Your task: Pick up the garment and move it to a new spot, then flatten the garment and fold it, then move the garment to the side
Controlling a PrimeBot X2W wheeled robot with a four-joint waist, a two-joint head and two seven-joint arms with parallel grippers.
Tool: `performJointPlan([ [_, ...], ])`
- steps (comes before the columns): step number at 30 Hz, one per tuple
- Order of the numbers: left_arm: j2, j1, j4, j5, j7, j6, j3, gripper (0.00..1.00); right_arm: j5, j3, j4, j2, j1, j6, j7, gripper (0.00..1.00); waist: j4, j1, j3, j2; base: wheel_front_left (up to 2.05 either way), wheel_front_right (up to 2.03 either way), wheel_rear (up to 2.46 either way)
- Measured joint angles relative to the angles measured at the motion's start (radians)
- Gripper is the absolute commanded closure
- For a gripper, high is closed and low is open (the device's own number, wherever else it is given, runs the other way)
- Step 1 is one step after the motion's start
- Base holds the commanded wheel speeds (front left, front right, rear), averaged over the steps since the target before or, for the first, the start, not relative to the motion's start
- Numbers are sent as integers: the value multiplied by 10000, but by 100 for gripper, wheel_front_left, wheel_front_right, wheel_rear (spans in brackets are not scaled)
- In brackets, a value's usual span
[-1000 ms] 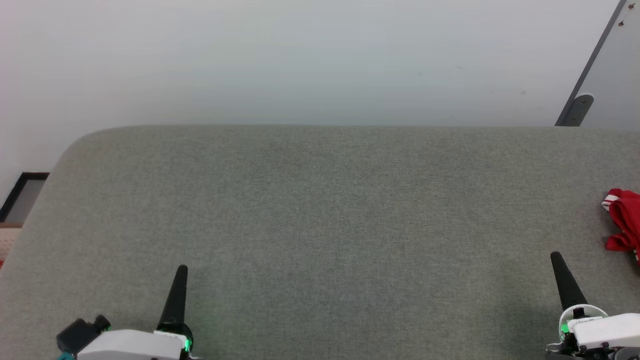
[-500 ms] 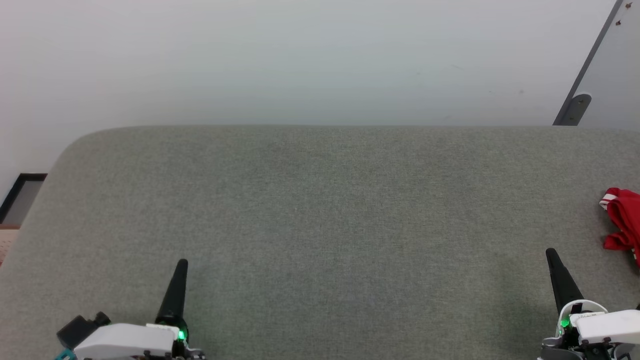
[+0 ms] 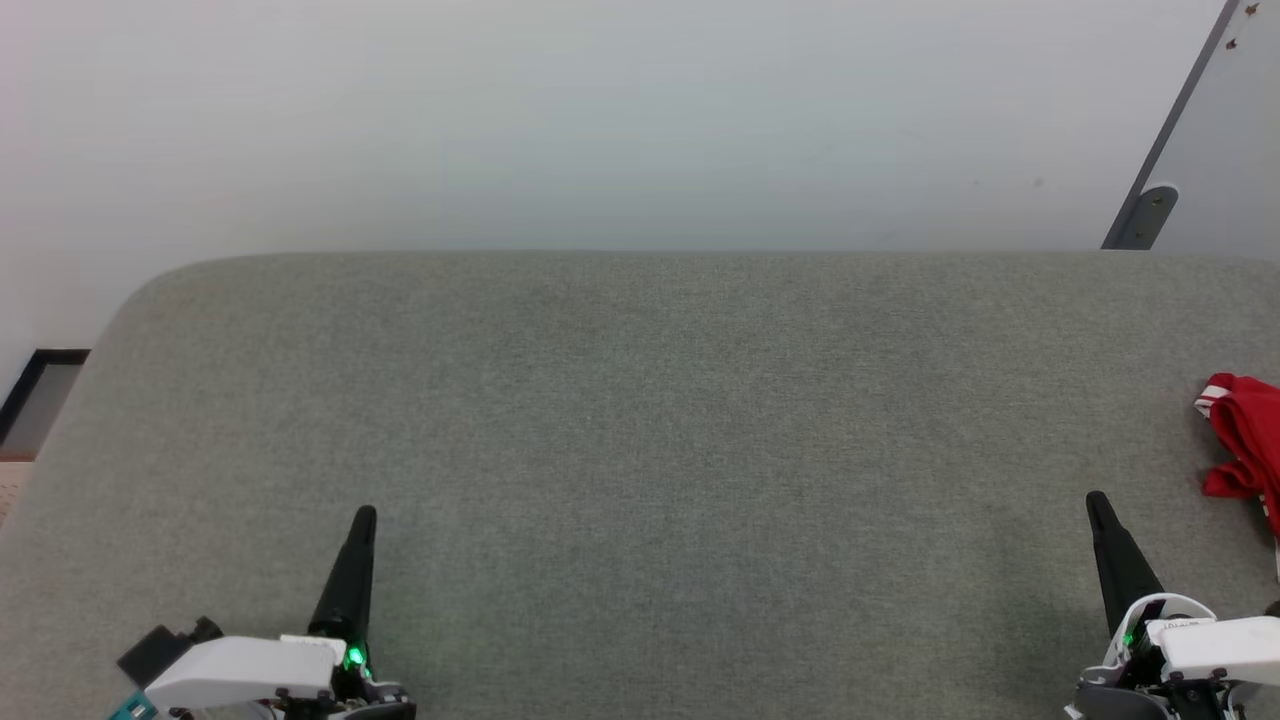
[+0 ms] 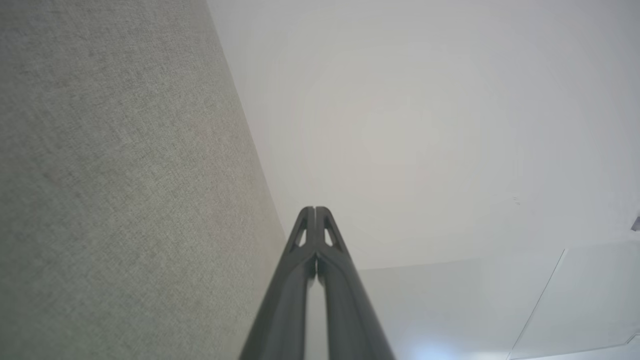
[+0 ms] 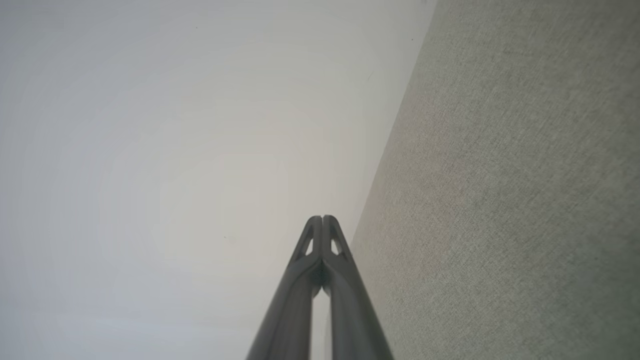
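Trouble is brewing at the far right of the grey table (image 3: pixel 640 400), where the garment (image 3: pixel 1245 440) is lying bunched and half out of frame, inviting a blind, single-layer grab while the right gripper (image 5: pixel 323 217) and left gripper (image 4: pixel 315 208) are both resting pressed together, empty

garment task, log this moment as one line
step: pick not begun | garment: bunched on table, far right, untouched | left gripper: shut, empty | right gripper: shut, empty, nearer garment

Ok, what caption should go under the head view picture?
Left gripper and right gripper, both shut, over a grey table; red garment crumpled far right.
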Motion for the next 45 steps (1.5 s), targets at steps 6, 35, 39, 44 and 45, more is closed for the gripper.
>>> performJointPlan([
  [6,-38,-75,67,-384,125,0,52,100,351,-38,58,73,-66,0,88,100,-19,0,1,0,0,0,0],
  [35,-132,-287,201,-1352,464,0,242,100,1296,-127,199,196,-224,0,303,100,-72,0,5,0,0,0,0],
  [39,-140,-287,201,-1348,466,0,251,100,1296,-127,199,196,-224,0,305,100,-71,0,4,0,0,0,0],
  [44,-148,-287,201,-1335,477,0,268,100,1296,-128,199,198,-224,0,305,100,-72,0,4,0,0,0,0],
  [45,-151,-287,201,-1335,477,0,270,100,1296,-128,199,198,-224,0,305,100,-72,0,4,0,0,0,0],
])
